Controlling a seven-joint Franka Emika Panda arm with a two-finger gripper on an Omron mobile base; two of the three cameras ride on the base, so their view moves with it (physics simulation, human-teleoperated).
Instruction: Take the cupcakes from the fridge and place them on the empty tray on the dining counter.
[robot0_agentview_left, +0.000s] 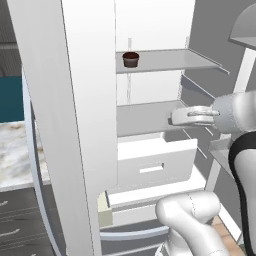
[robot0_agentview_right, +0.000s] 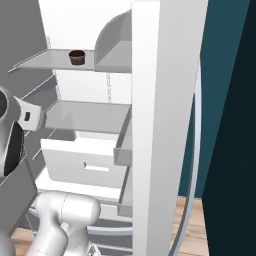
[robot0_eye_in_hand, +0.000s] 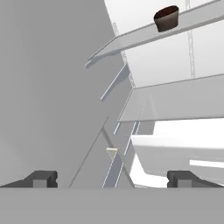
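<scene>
One cupcake (robot0_agentview_left: 130, 59) is being shown on the upper shelf (robot0_agentview_left: 170, 61) of the open fridge (robot0_agentview_left: 150, 20), standing upright near the shelf's front edge and toward its left end as seen from the left base view; it is being seen again on the same shelf in the right base view (robot0_agentview_right: 76, 57) and at the top of the hand view (robot0_eye_in_hand: 166, 18). Its sides are being rendered dark brown, with a dark top. Below it, a second shelf (robot0_agentview_left: 145, 117) is being shown bare, and under that a white drawer (robot0_agentview_left: 155, 165) is being held pulled partly out. The gripper (robot0_eye_in_hand: 113, 178) is being held spread wide, with nothing between its fingertips (robot0_eye_in_hand: 43, 178), and it is being kept well apart from the cupcake, lower than the upper shelf and off toward the fridge's right side. In the left base view the hand (robot0_agentview_left: 195, 116) is being seen level with the second shelf, beside its right end. The fridge doors (robot0_agentview_left: 65, 125) are being held open, one white inner door panel standing at the near left of the left base view and the other (robot0_agentview_right: 165, 125) at the near right of the right base view.
</scene>
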